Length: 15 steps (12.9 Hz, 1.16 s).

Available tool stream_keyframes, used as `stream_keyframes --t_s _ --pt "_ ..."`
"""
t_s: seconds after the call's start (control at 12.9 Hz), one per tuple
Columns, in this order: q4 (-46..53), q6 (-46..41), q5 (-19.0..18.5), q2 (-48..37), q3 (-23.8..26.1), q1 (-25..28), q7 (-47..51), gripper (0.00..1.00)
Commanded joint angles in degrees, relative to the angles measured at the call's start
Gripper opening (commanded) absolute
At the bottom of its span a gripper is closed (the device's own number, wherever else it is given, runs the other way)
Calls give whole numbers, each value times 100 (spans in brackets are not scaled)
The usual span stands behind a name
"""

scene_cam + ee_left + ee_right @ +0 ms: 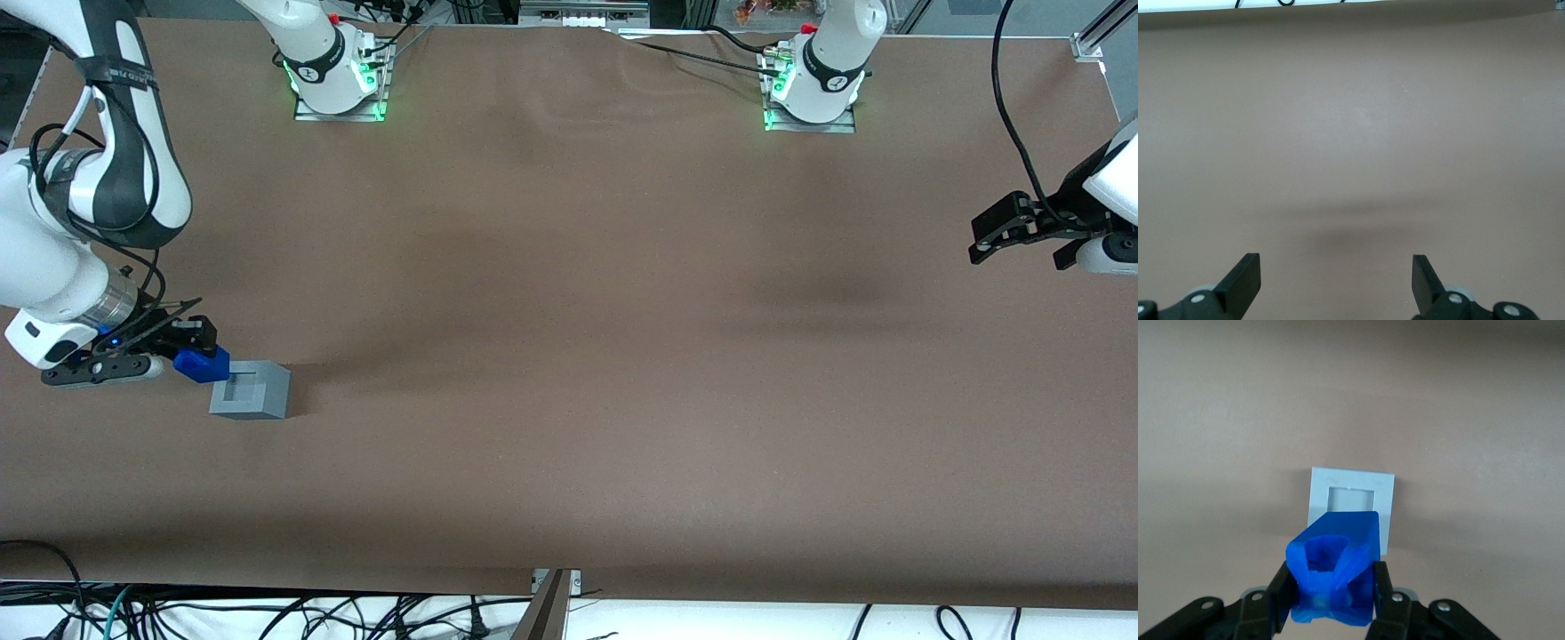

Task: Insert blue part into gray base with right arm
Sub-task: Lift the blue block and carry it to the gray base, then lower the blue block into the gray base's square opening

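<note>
The right arm's gripper (191, 348) is shut on the blue part (203, 363) and holds it well above the table at the working arm's end. The gray base (252, 390) stands on the table below the blue part, its square recess facing up and empty. In the right wrist view the blue part (1335, 567) sits clamped between the two black fingers (1386, 592), and it overlaps the nearest edge of the gray base (1351, 503), whose recess shows open above it.
The brown table cover (569, 356) spreads wide toward the parked arm's end. Two arm bases with green lights (336, 80) stand at the table's edge farthest from the front camera. Cables lie along the edge nearest that camera.
</note>
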Motion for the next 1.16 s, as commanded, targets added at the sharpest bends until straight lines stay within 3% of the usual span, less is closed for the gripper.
stream_keyframes --t_s 0.0,0.16,1.09 --pt "522 -226 389 452 -16 -105 -60 7" --pt "583 -367 679 584 -25 -149 -33 7" --pt "829 -394 698 998 -25 -228 -235 7"
